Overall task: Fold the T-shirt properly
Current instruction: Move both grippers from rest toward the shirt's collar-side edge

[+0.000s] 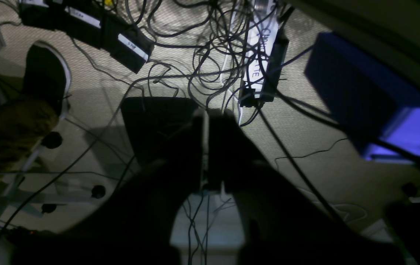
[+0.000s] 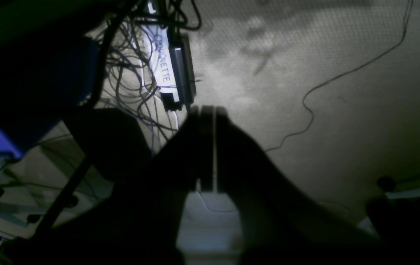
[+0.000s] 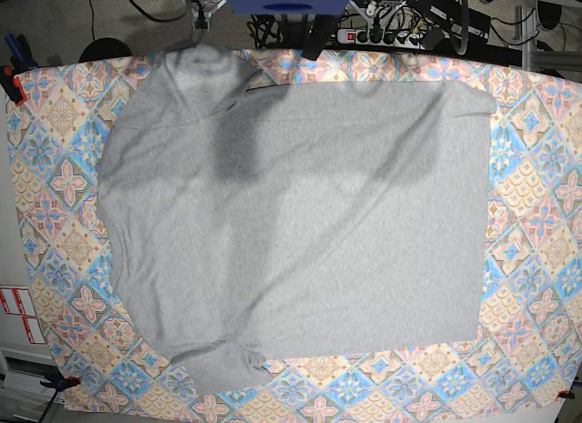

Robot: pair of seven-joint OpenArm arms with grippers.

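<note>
A large grey T-shirt (image 3: pixel 291 223) lies spread flat, plain side up, across a tabletop (image 3: pixel 536 223) covered in a patterned tile-print cloth; it fills most of that surface, with one sleeve bunched at the far left corner of the shirt and another at its near left corner. Neither arm appears in the base view. Both wrist cameras look down at a carpeted floor (image 2: pixel 324 73) off the tabletop. The left gripper (image 1: pixel 205 147) has its jaws pressed together, holding nothing, above a tangle of cables (image 1: pixel 202 48) and a white power strip (image 1: pixel 263 55). The right gripper (image 2: pixel 207 147) likewise has its jaws closed and empty, beside another, similar strip.
</note>
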